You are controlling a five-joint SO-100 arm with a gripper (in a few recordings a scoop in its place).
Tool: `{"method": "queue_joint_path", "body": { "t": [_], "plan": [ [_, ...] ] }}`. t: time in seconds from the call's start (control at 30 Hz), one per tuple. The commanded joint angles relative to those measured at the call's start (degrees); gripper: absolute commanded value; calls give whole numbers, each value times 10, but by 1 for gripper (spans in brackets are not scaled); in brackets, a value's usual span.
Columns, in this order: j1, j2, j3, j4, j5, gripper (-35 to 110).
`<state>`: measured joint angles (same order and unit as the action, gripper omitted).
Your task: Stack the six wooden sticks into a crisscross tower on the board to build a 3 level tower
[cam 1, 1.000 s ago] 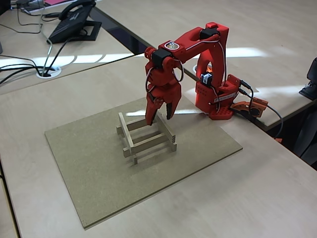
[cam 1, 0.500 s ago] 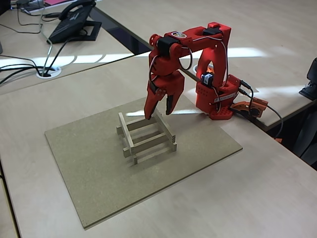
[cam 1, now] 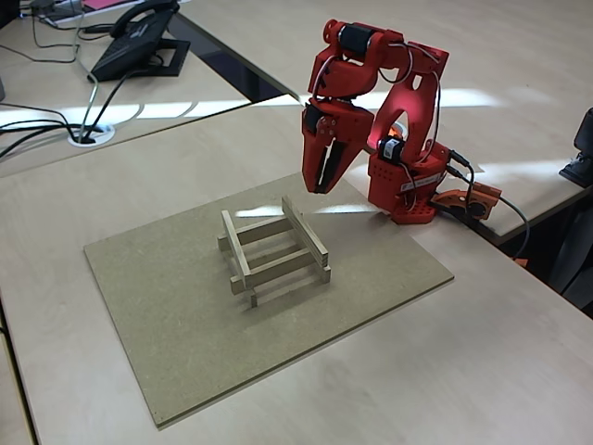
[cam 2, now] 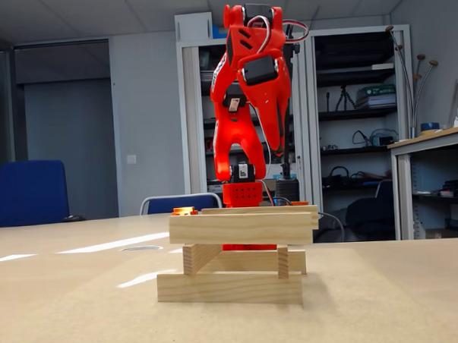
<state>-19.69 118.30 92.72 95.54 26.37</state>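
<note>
The tower point(cam 1: 274, 252) stands on the brown board point(cam 1: 176, 334) as a square lattice of wooden sticks, laid in crossing pairs three layers high. Its top pair are the left stick point(cam 1: 235, 243) and the right stick point(cam 1: 306, 232). From the side, the tower point(cam 2: 240, 254) shows three stacked levels. My red gripper point(cam 1: 323, 188) hangs above and behind the tower's far right corner, near the arm's base, fingers pointing down. It is shut and holds nothing. In a fixed view the gripper point(cam 2: 278, 156) is well above the top stick point(cam 2: 243, 228).
The arm's base point(cam 1: 408, 185) sits at the board's far edge, beside an orange part with a cable point(cam 1: 468, 199). A desk phone point(cam 1: 139, 42) and cables point(cam 1: 56, 130) lie on the far-left table. Bare board surrounds the tower.
The gripper has let go of the top right stick, risen and pulled back toward the base. The stick stays on the tower.
</note>
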Motion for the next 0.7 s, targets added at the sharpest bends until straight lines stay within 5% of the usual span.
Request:
{"method": "queue_joint_path", "body": {
  "t": [0.0,0.27,0.67],
  "plan": [
    [-23,100,65,-54,21,0],
    [-32,293,305,-263,37,0],
    [27,576,545,-431,-25,0]
  ]
}}
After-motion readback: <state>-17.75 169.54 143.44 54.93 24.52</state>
